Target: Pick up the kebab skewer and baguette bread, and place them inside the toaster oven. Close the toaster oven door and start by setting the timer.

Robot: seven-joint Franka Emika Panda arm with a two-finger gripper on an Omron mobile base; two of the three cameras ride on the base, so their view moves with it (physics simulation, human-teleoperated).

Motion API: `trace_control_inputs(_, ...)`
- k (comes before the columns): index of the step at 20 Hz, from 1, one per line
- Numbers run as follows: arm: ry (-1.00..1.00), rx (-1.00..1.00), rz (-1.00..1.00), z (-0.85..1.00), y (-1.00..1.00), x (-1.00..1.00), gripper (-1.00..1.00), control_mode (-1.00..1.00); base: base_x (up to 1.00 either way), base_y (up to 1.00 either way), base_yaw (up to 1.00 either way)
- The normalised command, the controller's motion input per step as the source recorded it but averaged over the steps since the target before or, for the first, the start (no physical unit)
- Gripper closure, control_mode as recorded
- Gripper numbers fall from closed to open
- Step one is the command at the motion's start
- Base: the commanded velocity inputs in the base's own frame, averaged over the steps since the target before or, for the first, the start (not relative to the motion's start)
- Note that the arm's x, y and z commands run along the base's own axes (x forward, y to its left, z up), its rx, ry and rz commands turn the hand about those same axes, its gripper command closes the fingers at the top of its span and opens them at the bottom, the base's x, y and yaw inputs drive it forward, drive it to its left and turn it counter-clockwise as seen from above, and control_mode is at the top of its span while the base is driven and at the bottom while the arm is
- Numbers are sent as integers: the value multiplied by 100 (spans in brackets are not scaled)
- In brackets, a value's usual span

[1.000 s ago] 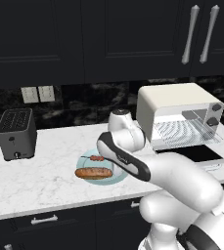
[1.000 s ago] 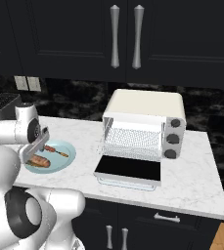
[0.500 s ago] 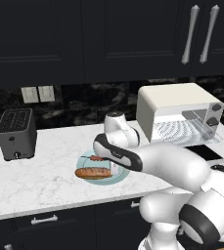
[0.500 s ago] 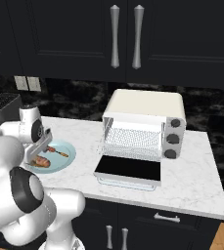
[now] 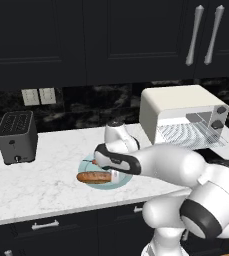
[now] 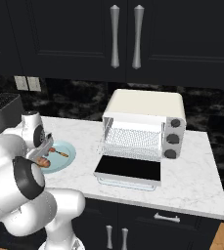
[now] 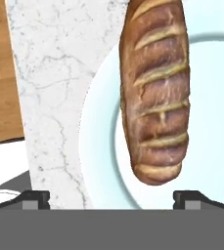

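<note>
- The gripper [image 7: 108,196] hangs low over the pale blue plate [image 7: 100,146] with its jaws spread wide and nothing between them; in the hand view the two dark fingertips [image 7: 33,197] stand one to each side of the near end of the baguette bread [image 7: 155,93].
- That stance reads as a lineup for a grasp: the fingers are parted across the loaf's width, so closing would pinch its narrow dimension, not its length.
- The baguette bread [image 5: 93,177] lies flat on the plate, on the side nearer the counter's front edge. Its long axis runs roughly parallel to that edge, one rounded end pointing toward the dark slot toaster [image 5: 17,137] and the other toward the toaster oven [image 5: 182,115].
- The kebab skewer [image 6: 59,154] rests on the same plate, on the backsplash side of the loaf; in the right base view it lies at a slant across the plate, though its chunks are too small to make out.
- The toaster oven [image 6: 145,122] sits well apart from the plate along the counter, and the toaster oven door [image 6: 128,168] is folded down flat in front of it, leaving the wire rack open to receive the food.
- Nothing has yet been lifted off the plate, so the task appears to be at its first pick.
</note>
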Motion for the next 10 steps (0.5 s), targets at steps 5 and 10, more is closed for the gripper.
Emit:
trace_control_inputs(5, 0, -2, 0, -27, 18, 26, -100, -100, 0, 0, 0)
trace_control_inputs(10, 0, -2, 0, -21, 7, 36, -100, -100, 0, 0, 0)
